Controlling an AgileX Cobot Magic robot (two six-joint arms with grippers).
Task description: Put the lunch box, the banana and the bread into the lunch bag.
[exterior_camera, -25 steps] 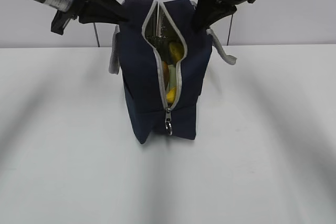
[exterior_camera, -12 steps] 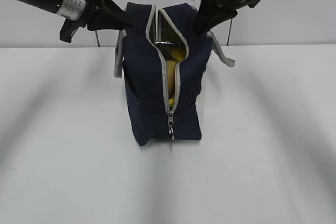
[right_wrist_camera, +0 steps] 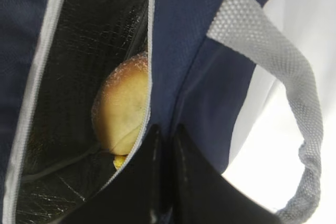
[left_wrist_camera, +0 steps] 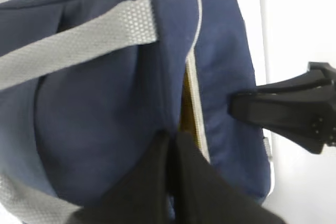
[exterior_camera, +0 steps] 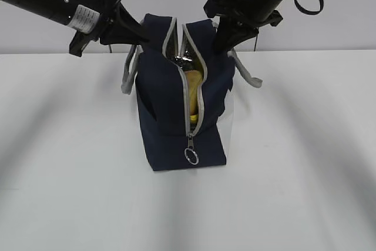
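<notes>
Compared with a second ago, the lunch bag (exterior_camera: 170,110) is seen shifted slightly, its base spread wider on the table (exterior_camera: 70,174). The ring pull (exterior_camera: 191,156) is now swung outward, and both arms are seen moved lower.

Navy lunch bag (exterior_camera: 167,116) on white table (exterior_camera: 305,168), zipper part open, 2 grippers at its top edges.
</notes>
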